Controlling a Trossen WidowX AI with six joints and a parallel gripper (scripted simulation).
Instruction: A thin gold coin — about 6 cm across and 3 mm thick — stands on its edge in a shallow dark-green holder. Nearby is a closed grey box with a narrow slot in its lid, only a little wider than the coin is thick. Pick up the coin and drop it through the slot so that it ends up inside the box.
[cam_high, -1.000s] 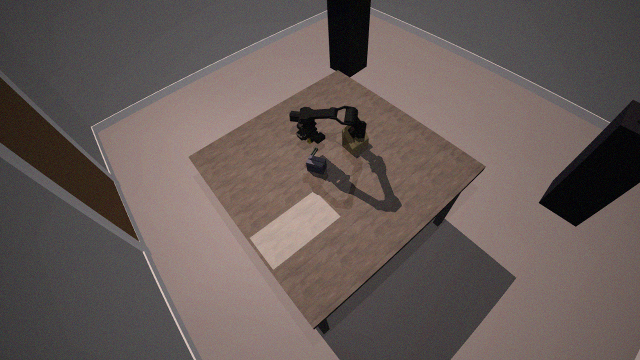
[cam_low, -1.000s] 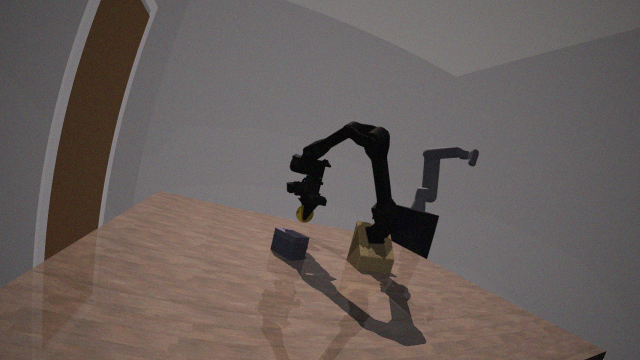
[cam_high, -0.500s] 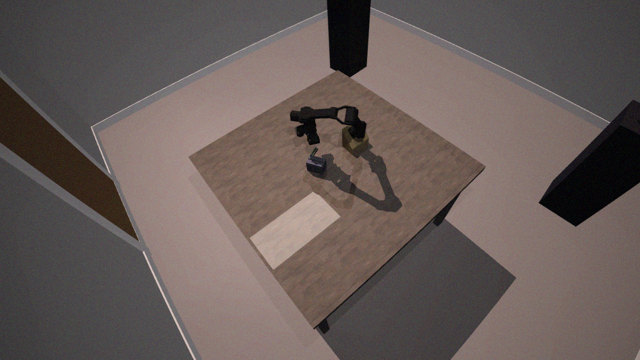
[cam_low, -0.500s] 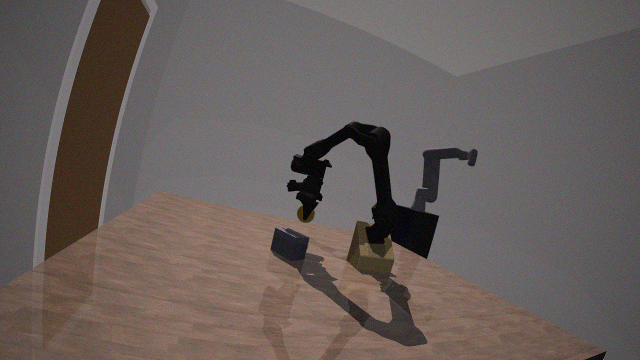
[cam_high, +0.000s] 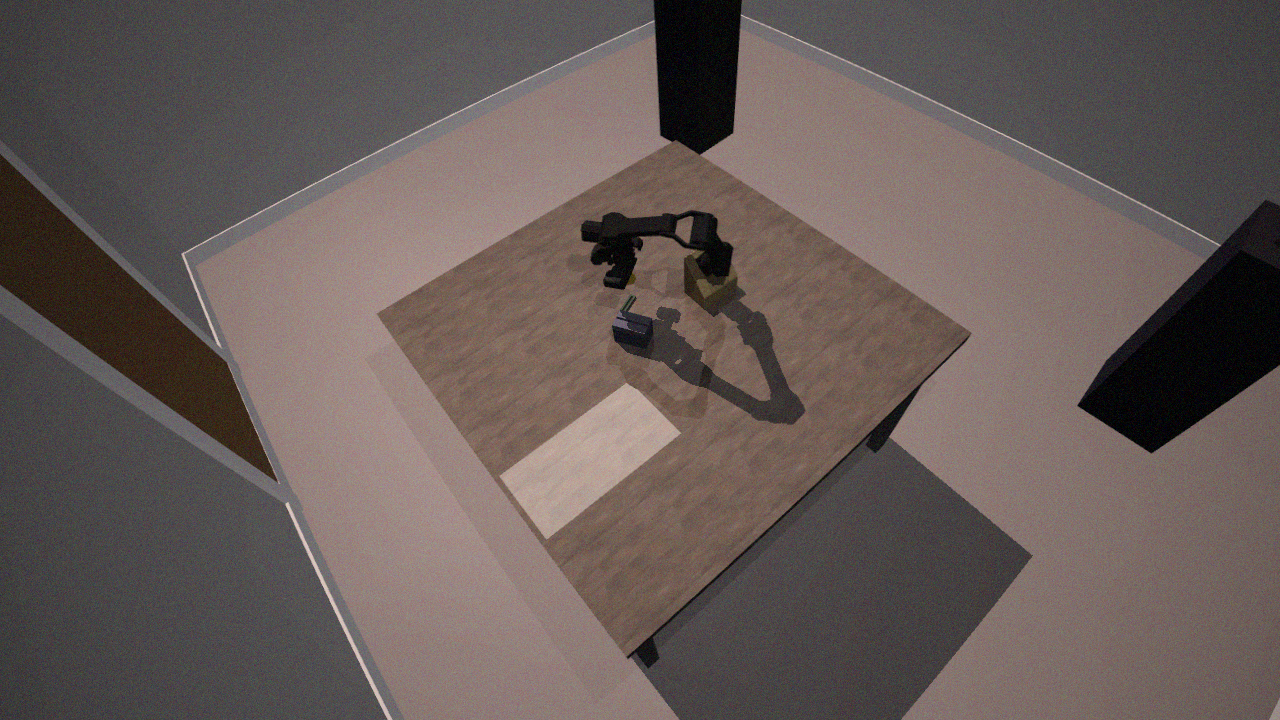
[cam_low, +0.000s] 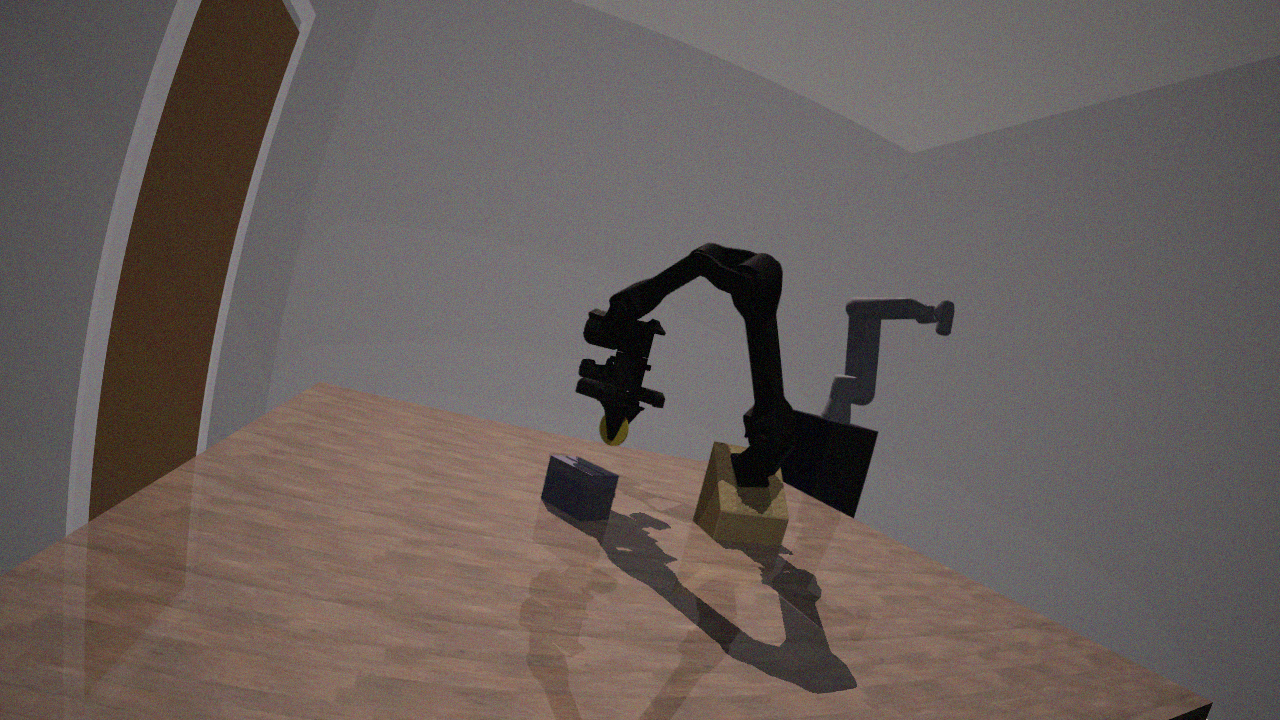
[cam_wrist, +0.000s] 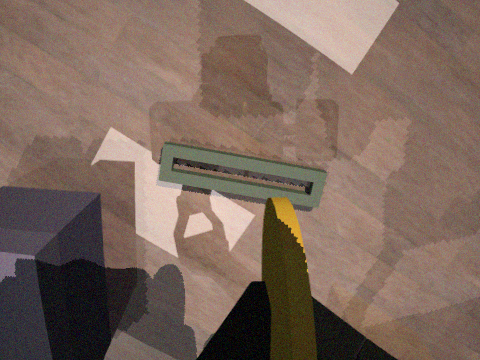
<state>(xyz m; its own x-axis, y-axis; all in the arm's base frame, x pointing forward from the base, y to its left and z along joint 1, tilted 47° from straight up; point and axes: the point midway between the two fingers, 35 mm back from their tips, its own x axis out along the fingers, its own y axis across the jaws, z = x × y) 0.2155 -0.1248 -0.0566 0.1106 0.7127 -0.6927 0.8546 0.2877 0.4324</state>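
The jaws were closed on the gold coin, gripping it edge-on and holding it in the air above the counter. In the wrist view the coin appeared as a narrow yellow band hanging over the dark-green holder, whose groove lay bare. The grey box stood on the counter just beside the holder, below and to one side of the coin, not touching it.
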